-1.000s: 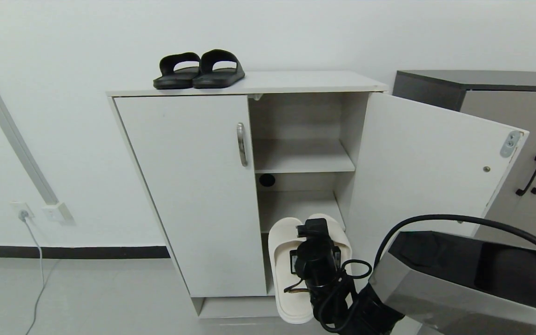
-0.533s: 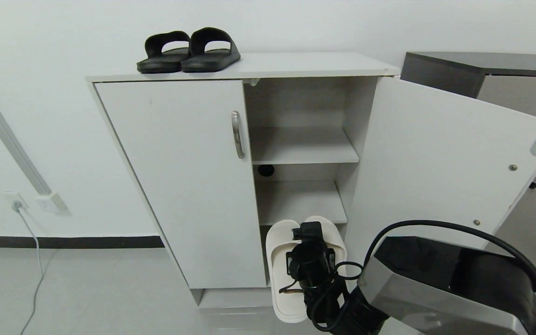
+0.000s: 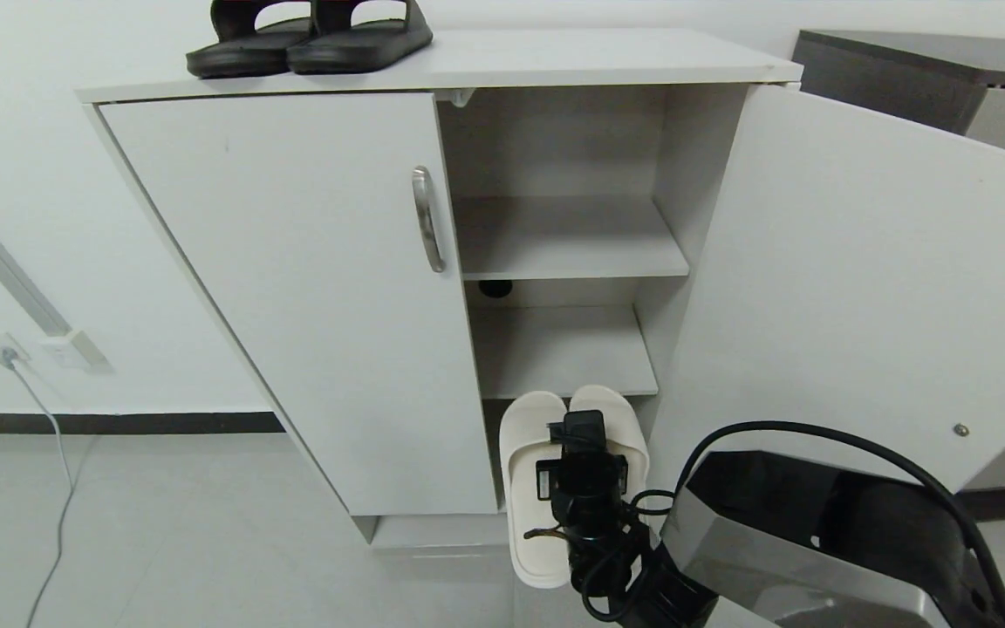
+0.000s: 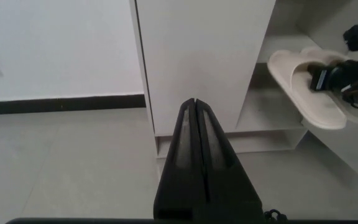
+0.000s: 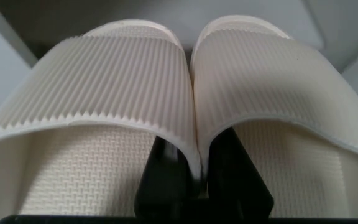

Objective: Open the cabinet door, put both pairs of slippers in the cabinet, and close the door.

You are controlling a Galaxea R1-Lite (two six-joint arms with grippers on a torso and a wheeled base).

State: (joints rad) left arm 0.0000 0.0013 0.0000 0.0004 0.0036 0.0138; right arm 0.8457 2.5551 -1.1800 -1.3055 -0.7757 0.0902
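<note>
White slippers (image 3: pixel 527 488) — lower centre of head frame, straps pinched together in the right hand (image 3: pixel 588 436) | toes-first, long axis pointing up-frame into the open cabinet (image 3: pixel 555 139), just under the lower shelf (image 3: pixel 559 349) | left hand (image 4: pixel 194 124) closed, empty, farther off

Cabinet (image 3: pixel 555 61): against wall (image 3: pixel 31 174); left door (image 3: pixel 293 288) closed, right door (image 3: pixel 860 288) swung open to the right.
On its top, left end: first pair (image 3: pixel 311 44).
Inside right half: two shelves (image 3: pixel 568 235), one above the other.
Second pair (image 3: pixel 529 471): side by side, gripped by right tool (image 3: pixel 587 436), before the opening's lower part, toes toward the cabinet.
Second cabinet (image 3: pixel 904 70): right, behind the open door.
</note>
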